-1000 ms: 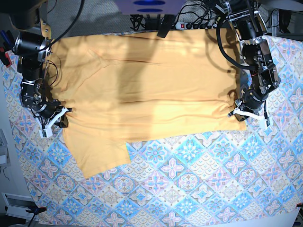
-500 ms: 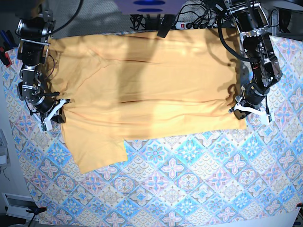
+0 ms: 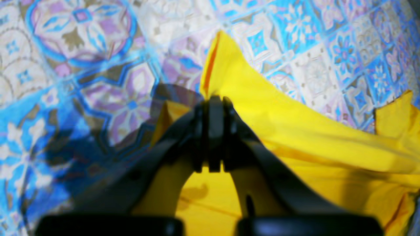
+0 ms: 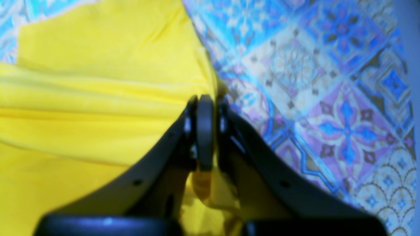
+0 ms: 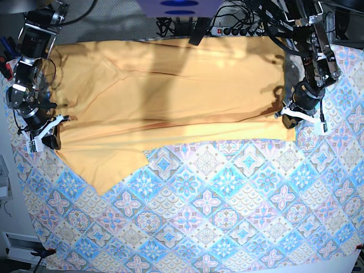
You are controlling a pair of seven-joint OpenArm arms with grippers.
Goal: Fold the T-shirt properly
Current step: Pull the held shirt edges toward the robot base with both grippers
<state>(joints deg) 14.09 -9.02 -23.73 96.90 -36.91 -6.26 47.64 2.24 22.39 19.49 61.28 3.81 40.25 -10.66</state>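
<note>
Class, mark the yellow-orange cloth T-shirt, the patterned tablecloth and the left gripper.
yellow-orange cloth T-shirt [image 5: 170,96]: base view, mid-body fabric.
blue-and-pink tile-patterned tablecloth [image 5: 227,216]: base view, bare tiles.
left gripper [image 3: 215,108]: left wrist view, closed fingertips.

The T-shirt [image 5: 170,96] is a plain yellow-orange, reading muted and tan-tinged from the base view and a far brighter, saturated yellow in both wrist views. Beneath it, the tablecloth [image 5: 227,216] carries a repeating tile pattern of blue, pink-lilac and cream diamonds with flower-like centres and scalloped borders. The left gripper [image 5: 300,115] and right gripper [image 5: 44,132] are black with white parts at the jaws.
</note>
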